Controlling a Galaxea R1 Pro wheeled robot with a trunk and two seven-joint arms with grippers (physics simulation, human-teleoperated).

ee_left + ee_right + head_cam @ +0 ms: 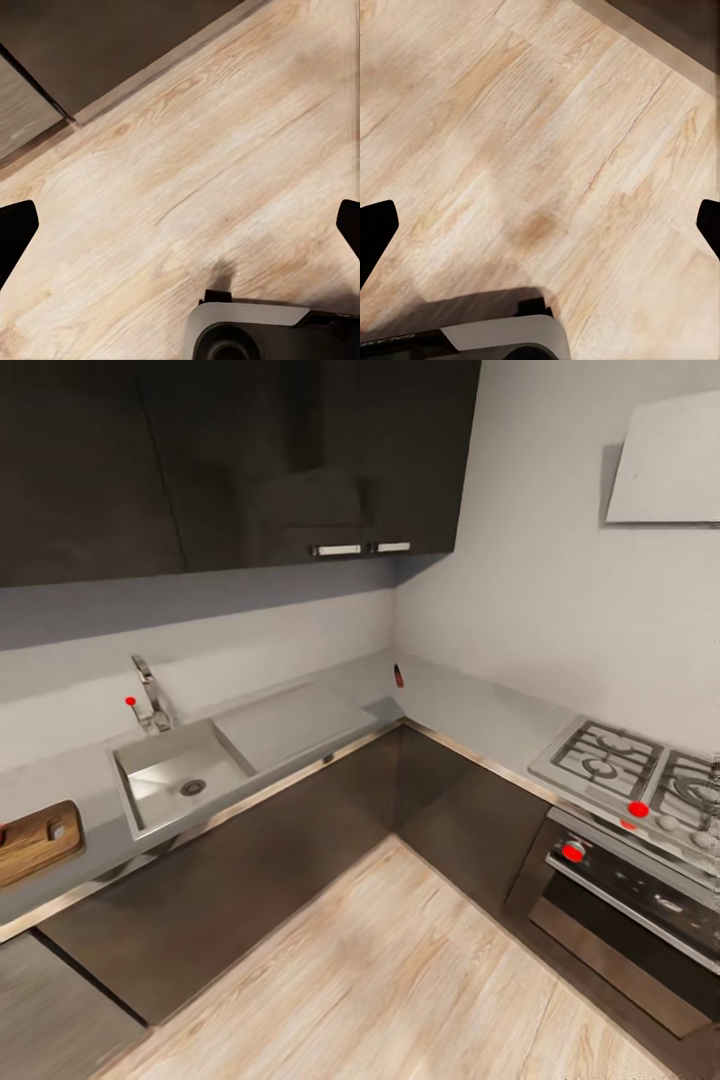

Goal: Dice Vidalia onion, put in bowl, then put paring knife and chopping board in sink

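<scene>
— Corner kitchen here: pale wooden floor (400, 980), dark cabinets overhead, and the grey countertop (470, 710) bending round the corner towards a gas hob (630, 760) with an oven (640, 900) under it.

— Where's the sink?

— The sink (170, 775) sits in the left run of worktop, basin open to view, round drain at the bottom, tap with its red knob (148, 695) behind, flat draining panel to its right. I can't make out an onion in that basin from here.

— And the board?

— The chopping board (35, 842) lies flat on the worktop at the far left, cut by the edge of the head view, close beside the sink's left rim.

— The grippers?

— Both point down at the floor. The left gripper (180, 225) has dark fingertips (16, 225) spread wide, nothing between them but planks. The right gripper (540, 225) is the same: tips far apart, bare wood below. Board and sink are nowhere near either pair of fingers.
</scene>
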